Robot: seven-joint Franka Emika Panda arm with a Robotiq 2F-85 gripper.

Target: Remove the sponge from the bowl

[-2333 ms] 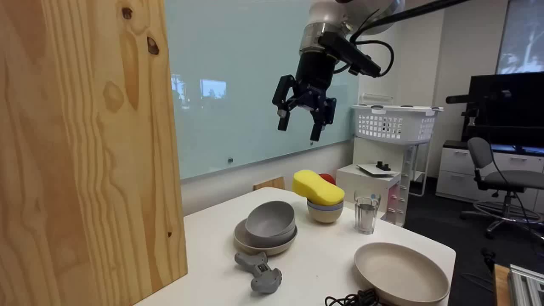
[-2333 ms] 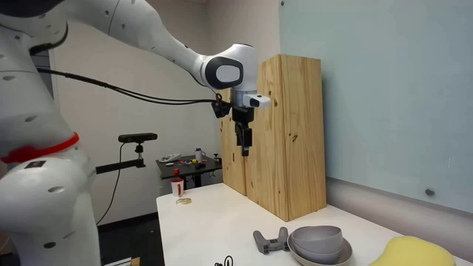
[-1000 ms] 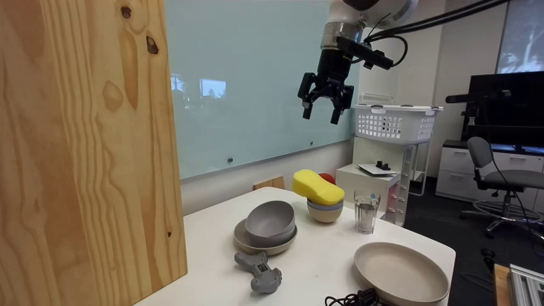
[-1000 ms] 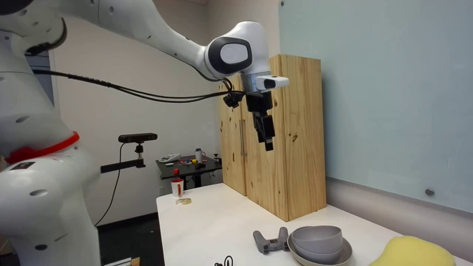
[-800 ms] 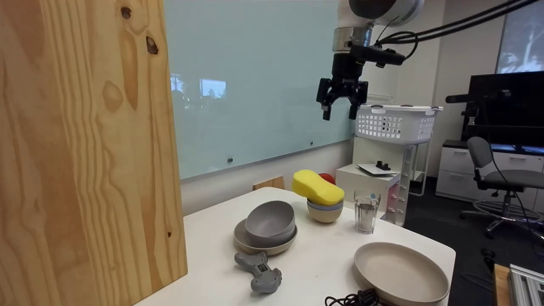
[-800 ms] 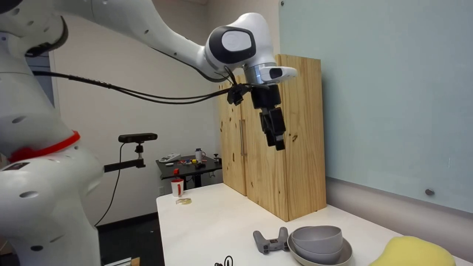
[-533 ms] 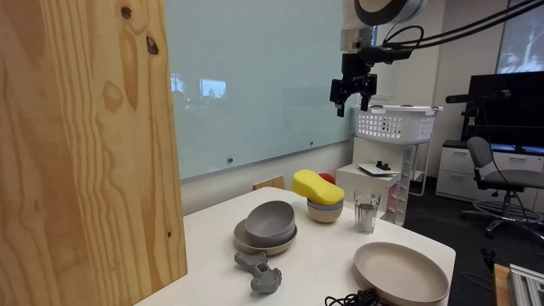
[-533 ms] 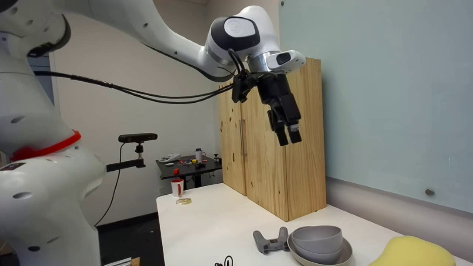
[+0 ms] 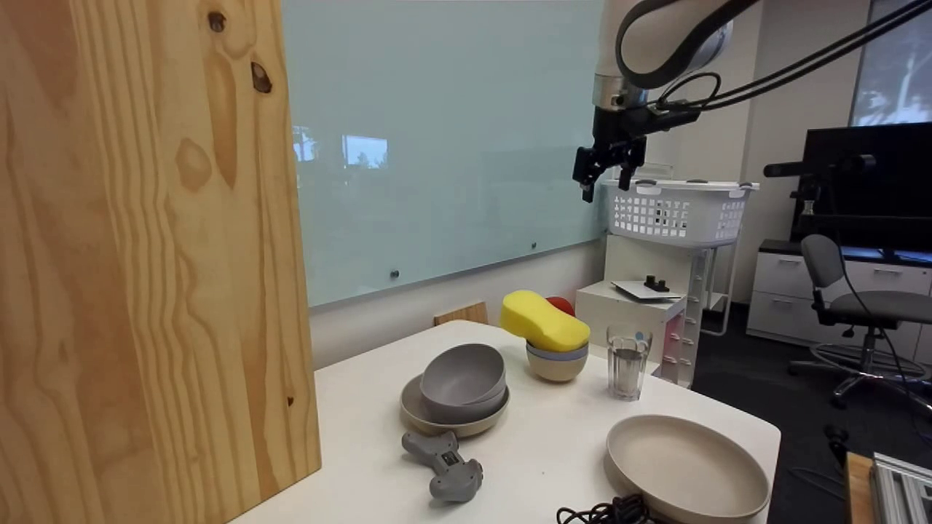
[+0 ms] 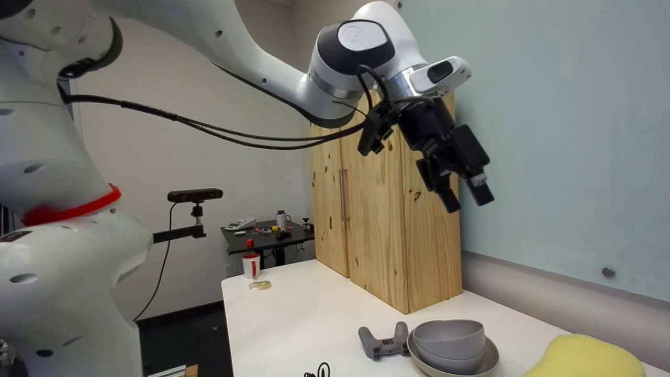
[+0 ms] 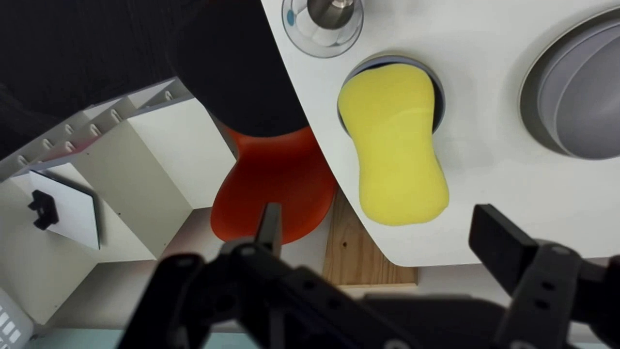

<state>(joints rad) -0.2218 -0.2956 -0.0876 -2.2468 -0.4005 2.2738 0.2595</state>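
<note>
The yellow sponge (image 9: 545, 320) lies tilted across the small bowl (image 9: 557, 366), one end raised past the rim. The sponge also shows in an exterior view (image 10: 586, 358), cut by the frame's bottom edge, where the bowl is out of view. In the wrist view the sponge (image 11: 399, 145) has its upper end over the bowl (image 11: 439, 104) and its lower end sticking out toward the table corner. My gripper (image 9: 606, 191) is open and empty, high above the table and the sponge. In the wrist view the fingertips (image 11: 378, 213) are wide apart, below the sponge in the picture.
A drinking glass (image 9: 628, 367) stands beside the small bowl. Stacked grey bowls (image 9: 466, 382), a controller (image 9: 445, 466) and a large beige bowl (image 9: 688, 466) are on the table. A wooden cabinet (image 10: 429, 209) and a glass wall panel (image 10: 549, 157) border the table.
My gripper has moved away from the cabinet, rightward in both exterior views, and has turned and tilted. It stays open. The sponge and bowl have not moved.
</note>
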